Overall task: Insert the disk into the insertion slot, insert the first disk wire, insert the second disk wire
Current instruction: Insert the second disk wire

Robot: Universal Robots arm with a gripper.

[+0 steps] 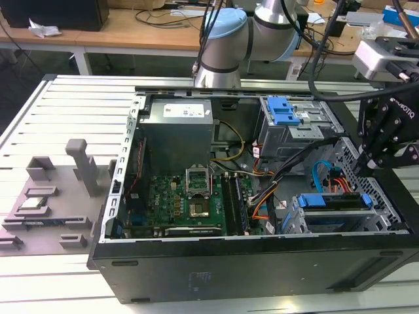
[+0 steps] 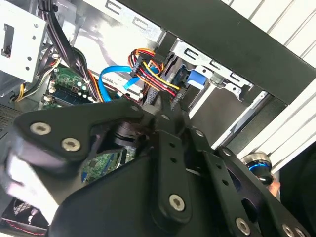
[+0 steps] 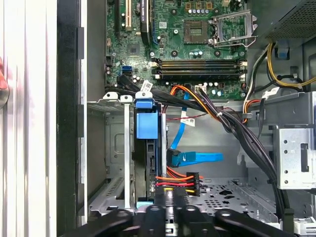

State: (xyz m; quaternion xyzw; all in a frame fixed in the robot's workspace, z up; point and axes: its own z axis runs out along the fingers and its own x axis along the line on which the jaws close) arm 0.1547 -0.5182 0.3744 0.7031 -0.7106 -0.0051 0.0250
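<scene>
The disk (image 1: pixel 334 201), in its bright blue frame, sits inside the insertion slot (image 1: pixel 387 219), a low perforated cage at the exterior view's right end of the open case. In the first wrist view the disk (image 3: pixel 146 148) is seen edge-on in the cage (image 3: pixel 113 148). My black gripper (image 1: pixel 362 171) hangs over the disk's rear edge. In both wrist views its fingers (image 2: pixel 165 106) are still short of the plug end of a red, yellow and black disk wire (image 3: pixel 177 181) right by the disk (image 2: pixel 195 79). A blue flat disk wire (image 3: pixel 197 158) lies loose beside the cage.
A taller grey bay with a blue latch (image 1: pixel 285 111) stands behind the cage. Thick black cable bundles (image 3: pixel 237 128) run past it. The motherboard (image 1: pixel 190 203) and the power supply (image 1: pixel 178 131) fill the case's other half. Grey fixtures (image 1: pixel 46 196) lie on the slatted table.
</scene>
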